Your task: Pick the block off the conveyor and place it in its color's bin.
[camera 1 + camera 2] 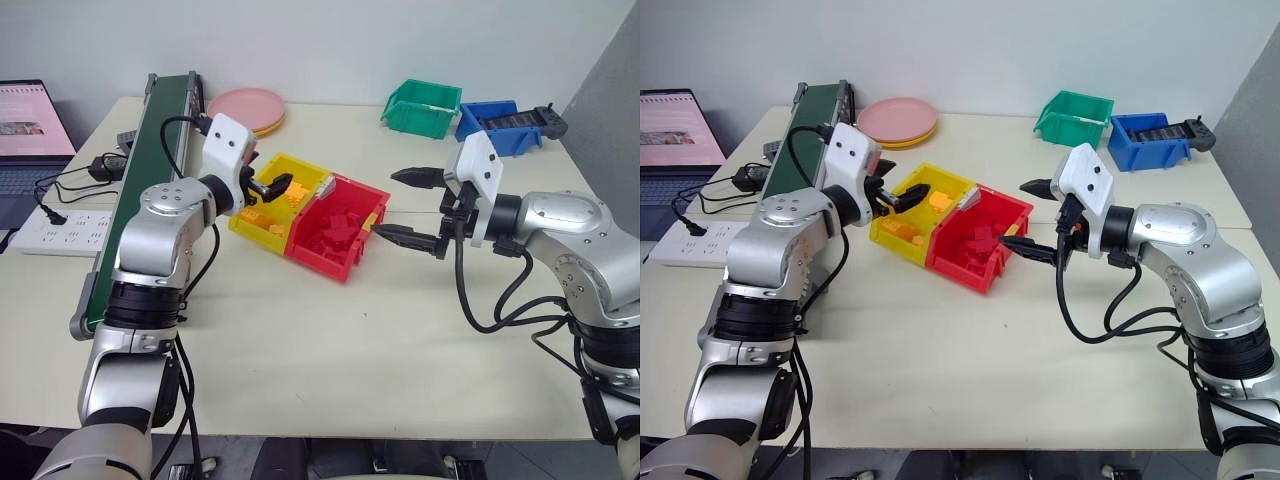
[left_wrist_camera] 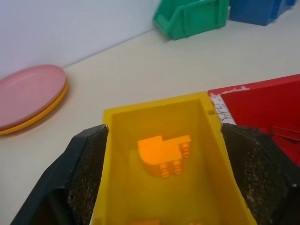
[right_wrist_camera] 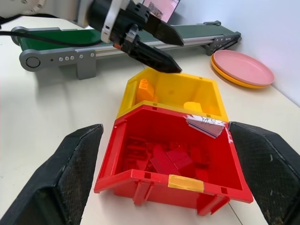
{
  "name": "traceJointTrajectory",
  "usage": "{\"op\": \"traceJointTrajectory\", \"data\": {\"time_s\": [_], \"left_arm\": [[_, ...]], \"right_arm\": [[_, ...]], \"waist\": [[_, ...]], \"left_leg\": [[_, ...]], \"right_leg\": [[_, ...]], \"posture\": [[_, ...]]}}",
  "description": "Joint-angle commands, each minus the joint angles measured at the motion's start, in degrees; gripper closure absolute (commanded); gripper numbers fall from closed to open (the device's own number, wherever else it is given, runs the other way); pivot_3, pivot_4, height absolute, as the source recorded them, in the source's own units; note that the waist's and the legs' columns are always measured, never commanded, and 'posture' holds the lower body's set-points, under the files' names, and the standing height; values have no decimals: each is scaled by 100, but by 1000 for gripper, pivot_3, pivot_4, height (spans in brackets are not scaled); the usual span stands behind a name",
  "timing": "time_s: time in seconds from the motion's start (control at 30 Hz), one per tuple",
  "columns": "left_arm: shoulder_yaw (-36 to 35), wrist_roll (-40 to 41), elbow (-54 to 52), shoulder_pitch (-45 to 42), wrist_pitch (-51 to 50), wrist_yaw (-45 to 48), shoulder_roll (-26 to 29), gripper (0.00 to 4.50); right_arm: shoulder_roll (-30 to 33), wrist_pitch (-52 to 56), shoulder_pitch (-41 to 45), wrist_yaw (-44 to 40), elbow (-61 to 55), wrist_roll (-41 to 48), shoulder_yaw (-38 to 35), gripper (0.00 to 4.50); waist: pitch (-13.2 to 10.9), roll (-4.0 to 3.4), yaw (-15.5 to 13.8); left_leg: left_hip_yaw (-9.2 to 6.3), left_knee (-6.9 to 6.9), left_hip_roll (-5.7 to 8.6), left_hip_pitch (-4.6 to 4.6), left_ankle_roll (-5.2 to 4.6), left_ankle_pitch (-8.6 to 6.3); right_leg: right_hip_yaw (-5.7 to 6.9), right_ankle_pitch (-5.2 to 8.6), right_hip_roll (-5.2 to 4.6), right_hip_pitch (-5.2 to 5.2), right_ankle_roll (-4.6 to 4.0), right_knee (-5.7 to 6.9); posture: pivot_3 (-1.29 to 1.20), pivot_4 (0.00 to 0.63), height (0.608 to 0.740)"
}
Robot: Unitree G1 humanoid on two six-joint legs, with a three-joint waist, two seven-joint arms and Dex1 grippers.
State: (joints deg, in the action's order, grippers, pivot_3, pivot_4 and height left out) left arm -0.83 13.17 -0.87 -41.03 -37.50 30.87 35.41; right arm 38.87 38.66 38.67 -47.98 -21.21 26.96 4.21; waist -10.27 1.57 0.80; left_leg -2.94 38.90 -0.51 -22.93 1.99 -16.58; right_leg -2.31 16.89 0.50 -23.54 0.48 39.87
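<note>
The yellow bin (image 1: 256,231) stands mid-table, joined to a red bin (image 1: 322,262). My left gripper (image 1: 272,186) hovers level over the yellow bin's back, open with nothing between its fingers. Just past its fingertips, inside the bin, is the yellow-orange block (image 2: 164,154), free of the gripper and among other orange bricks. The right wrist view shows the block (image 3: 144,89) against the bin's inner wall, under the left gripper (image 3: 157,49). The dark green conveyor (image 1: 140,180) runs along the table's left side. My right gripper (image 1: 384,203) stands open and empty just right of the red bin.
A green bin (image 1: 422,107) and a blue bin (image 1: 487,122) holding a black object stand at the back right. Pink and yellow plates (image 1: 248,105) lie to the right of the conveyor's far end. A laptop (image 1: 30,130), a power strip (image 1: 55,232) and cables sit left of the conveyor.
</note>
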Motion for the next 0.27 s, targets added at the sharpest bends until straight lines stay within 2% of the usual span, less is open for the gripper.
{"op": "traceJointTrajectory", "data": {"time_s": [0.03,0.17,0.27], "left_arm": [[-895,391,-1720,1042,-397,119,409,501],[-1632,747,-2732,2080,-957,-6,469,501],[-1934,845,-3076,2456,-1044,-192,374,501]], "right_arm": [[-102,-930,-364,-263,-80,-130,-112,0],[-70,-1450,-840,-458,19,-219,-206,0],[-45,-1665,-934,-544,104,-253,-228,0]], "waist": [[0,0,41],[0,0,69],[0,0,60]], "left_leg": [[1,-1,-1,-1,1,0],[0,-1,-4,-1,-1,-1],[-5,4,-2,16,-2,-1]], "right_leg": [[-1,1,0,-1,1,-1],[2,2,0,1,1,0],[6,1,-1,20,1,7]], "posture": [[0,150,740],[0,150,740],[0,150,740]]}}
